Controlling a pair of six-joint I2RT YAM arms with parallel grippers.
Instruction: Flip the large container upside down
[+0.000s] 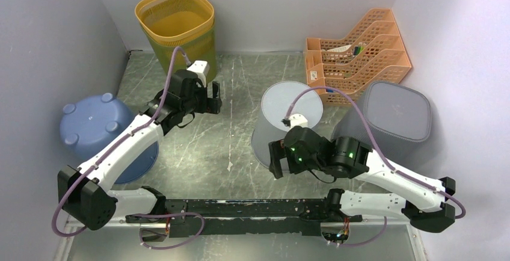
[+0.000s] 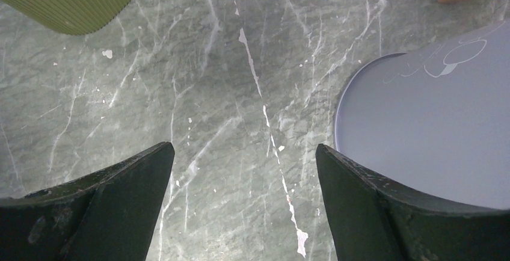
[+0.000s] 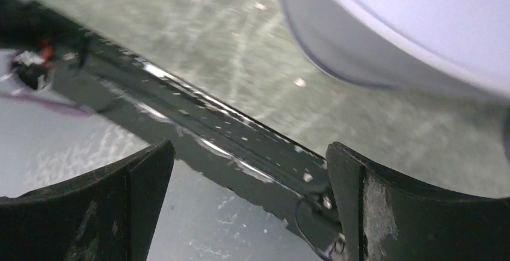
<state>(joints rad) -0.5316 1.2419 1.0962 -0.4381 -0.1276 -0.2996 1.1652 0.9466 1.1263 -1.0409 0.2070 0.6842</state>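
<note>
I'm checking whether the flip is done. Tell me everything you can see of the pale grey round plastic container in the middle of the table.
The pale grey round plastic container looks smooth, matte and opaque, with tapering walls. It stands upside down near the middle of the grey-green marbled table: flat closed base up, wider rim down on the surface. The right end effector hovers open by its near side, not gripping it; only the table appears to touch it.
</note>
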